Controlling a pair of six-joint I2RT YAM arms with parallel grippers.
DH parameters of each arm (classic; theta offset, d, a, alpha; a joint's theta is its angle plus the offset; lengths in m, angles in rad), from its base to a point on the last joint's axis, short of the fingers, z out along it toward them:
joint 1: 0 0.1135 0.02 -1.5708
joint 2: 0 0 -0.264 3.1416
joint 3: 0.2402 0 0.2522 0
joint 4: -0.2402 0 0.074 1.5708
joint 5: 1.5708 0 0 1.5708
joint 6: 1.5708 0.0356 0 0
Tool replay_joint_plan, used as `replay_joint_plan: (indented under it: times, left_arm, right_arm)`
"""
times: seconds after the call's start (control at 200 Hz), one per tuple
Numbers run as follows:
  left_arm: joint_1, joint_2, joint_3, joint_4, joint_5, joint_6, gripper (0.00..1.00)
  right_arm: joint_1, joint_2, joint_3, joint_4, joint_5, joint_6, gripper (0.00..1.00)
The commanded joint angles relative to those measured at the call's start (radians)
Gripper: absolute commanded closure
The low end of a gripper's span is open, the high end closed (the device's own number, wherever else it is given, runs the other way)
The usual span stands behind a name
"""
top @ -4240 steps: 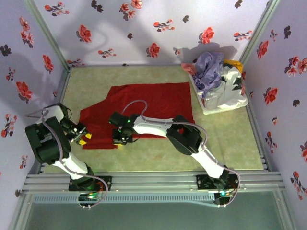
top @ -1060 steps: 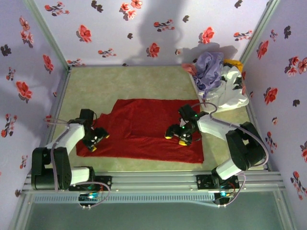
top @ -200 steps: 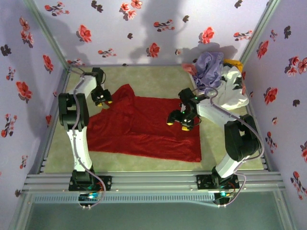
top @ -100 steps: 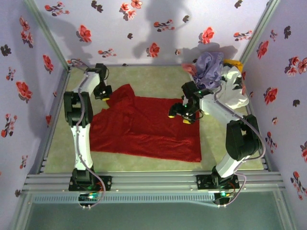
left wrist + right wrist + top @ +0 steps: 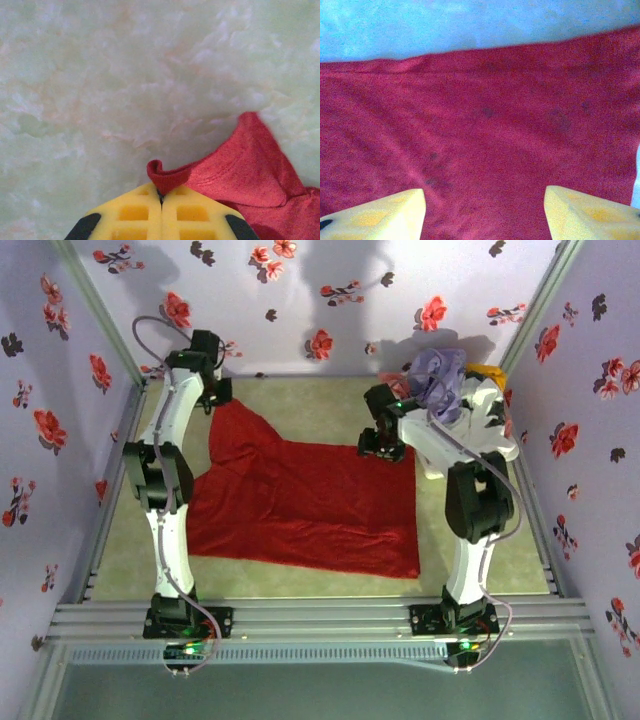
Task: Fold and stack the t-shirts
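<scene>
Pale green table (image 5: 300, 405): left end effector (image 5: 161, 195) pinches red t-shirt (image 5: 240, 175) (its hem); right end effector (image 5: 484, 207) spread apart above it.

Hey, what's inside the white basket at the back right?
A lavender-purple shirt heaped on top, with yellow-orange fabric and pink fabric peeking out of the white basket. Anything beneath them is covered.

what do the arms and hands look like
The left arm and right arm are white tubular links with black joints; a thin grey cable loops off the left arm. The left hand and right hand have yellow fingers, the left's waffle-gridded with black patches.
</scene>
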Motion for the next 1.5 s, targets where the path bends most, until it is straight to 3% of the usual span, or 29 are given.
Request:
replay_joint_plan:
  times: [0.0,0.115,0.445,1.005,1.495]
  left_arm:
    - [-0.015,-0.025,0.04,-0.045,-0.068,0.085,1.0]
    - [-0.037,-0.024,0.072,-0.04,-0.111,0.151,1.0]
    - [-0.112,-0.009,0.134,0.079,-0.191,0.369,1.0]
    - [-0.166,0.032,0.141,0.192,-0.135,0.397,1.0]
    - [-0.171,-0.023,-0.007,0.156,-0.176,0.426,1.0]
  right_arm:
    - [-0.007,0.095,0.097,-0.07,0.111,-0.088,0.43]
    - [-0.014,0.18,0.201,-0.116,0.129,-0.119,0.47]
    - [-0.024,0.283,0.322,-0.167,0.182,-0.154,0.48]
    - [-0.032,0.351,0.36,-0.203,0.215,-0.226,0.56]
    - [-0.062,0.412,0.406,-0.152,0.19,-0.315,0.58]
